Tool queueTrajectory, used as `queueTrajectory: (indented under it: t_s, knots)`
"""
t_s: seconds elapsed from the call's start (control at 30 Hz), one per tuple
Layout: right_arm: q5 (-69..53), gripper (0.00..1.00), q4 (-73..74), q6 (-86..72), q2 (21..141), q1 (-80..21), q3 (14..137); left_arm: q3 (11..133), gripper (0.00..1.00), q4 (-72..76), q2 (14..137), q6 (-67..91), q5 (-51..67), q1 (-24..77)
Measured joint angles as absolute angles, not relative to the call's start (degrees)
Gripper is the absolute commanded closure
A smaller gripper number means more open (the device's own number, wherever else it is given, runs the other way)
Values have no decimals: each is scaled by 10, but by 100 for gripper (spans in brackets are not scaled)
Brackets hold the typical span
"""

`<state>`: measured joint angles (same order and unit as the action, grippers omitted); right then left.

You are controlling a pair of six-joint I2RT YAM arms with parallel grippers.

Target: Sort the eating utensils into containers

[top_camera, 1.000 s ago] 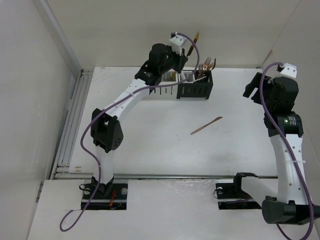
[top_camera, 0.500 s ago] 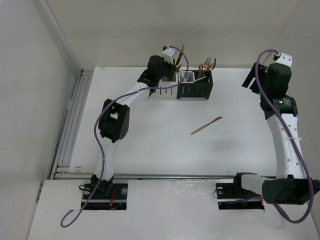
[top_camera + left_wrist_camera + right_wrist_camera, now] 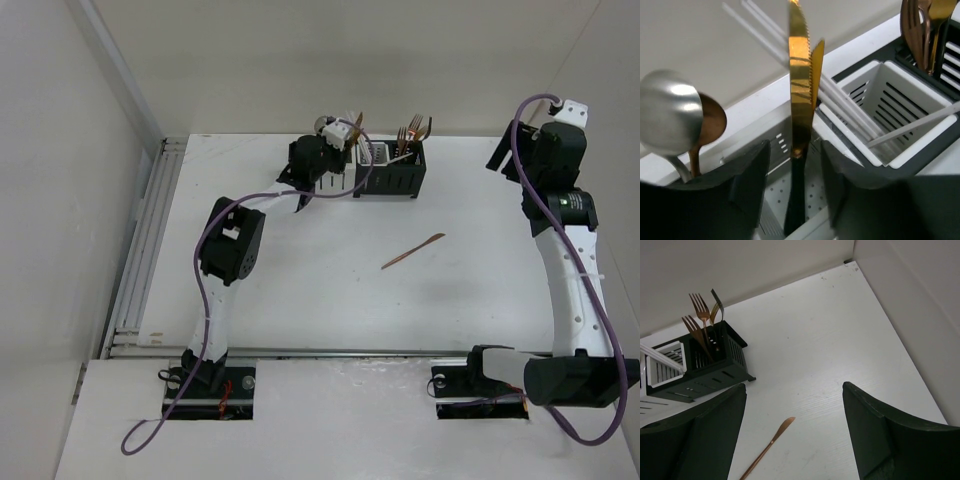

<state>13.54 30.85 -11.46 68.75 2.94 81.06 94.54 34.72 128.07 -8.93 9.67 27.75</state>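
Note:
The row of joined holders (image 3: 392,180) stands at the back of the table. My left gripper (image 3: 338,158) is over its left end. In the left wrist view a gold knife with a black handle (image 3: 801,75) stands upright in a white holder (image 3: 777,145). My left gripper (image 3: 794,148) straddles the handle, jaws open with a gap on each side. A silver spoon (image 3: 670,117) and a copper spoon (image 3: 711,120) stand to its left. A copper knife (image 3: 413,250) lies loose mid-table and shows below my open, empty right gripper (image 3: 794,386), which is raised at the right (image 3: 503,160).
White chopsticks (image 3: 850,107) lean in the second white holder (image 3: 900,95). Copper and gold forks (image 3: 702,320) stand in the black end holder (image 3: 725,360). A metal rail (image 3: 140,260) runs along the table's left edge. White walls enclose the back and sides.
My left gripper has come down and left with the gold knife, lowering it into the white holder, where it now stands loose between the jaws. My right arm shifted slightly, then held.

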Motion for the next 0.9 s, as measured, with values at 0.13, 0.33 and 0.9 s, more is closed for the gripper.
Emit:
queueTrajectory:
  t_s: [0.13,0.33,0.9]
  knots:
    - [132,17,307,-113,691,29,817,916,33,370,1266,-103,81,274]
    - [104,15,301,-107,696,29,817,911,31,348,1221,-113,73,274]
    - [38,0,383,-105,672,35,825,1039,13,-60,1159,-236,311,450]
